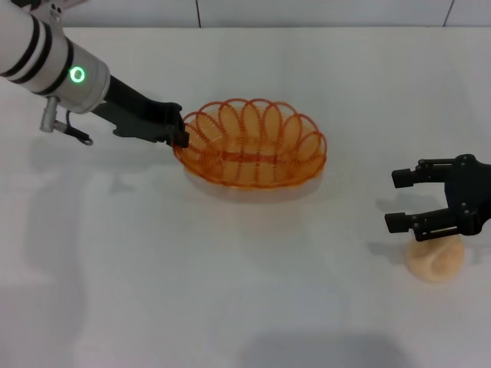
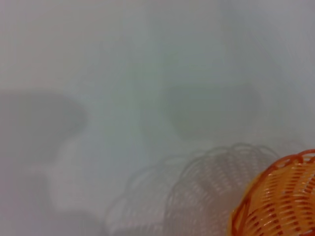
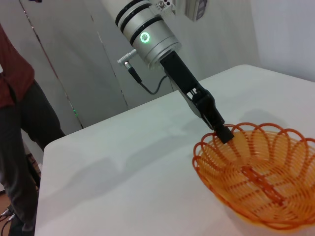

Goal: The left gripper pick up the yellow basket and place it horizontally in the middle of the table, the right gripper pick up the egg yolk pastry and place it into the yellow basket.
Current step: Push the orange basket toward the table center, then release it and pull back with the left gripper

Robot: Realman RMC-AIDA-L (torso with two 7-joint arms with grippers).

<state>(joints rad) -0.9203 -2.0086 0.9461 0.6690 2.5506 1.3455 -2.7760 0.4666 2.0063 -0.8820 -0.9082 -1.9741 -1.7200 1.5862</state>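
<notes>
A person in a dark red top and grey trousers (image 3: 17, 123) is standing beside the far edge of the table (image 1: 230, 307) in the right wrist view, well apart from the work, and the basket is between the two arms. The yellow basket (image 1: 251, 143) is sitting near the middle of the table, its long side running across the head view, and it is holding nothing; its bare woven floor is showing through the looped rim. The left gripper (image 1: 181, 129) is reaching in from the robot's left and is pinching the basket's rim at the end nearest that arm, fingers closed on the wire. The left wrist view is catching only a corner of the basket and its shadow on the white surface. On the robot's right, the right gripper (image 1: 397, 199) is hovering with its fingers spread wide and gripping nothing, just above the egg yolk pastry (image 1: 435, 259), which is lying on the table well apart from the basket.
</notes>
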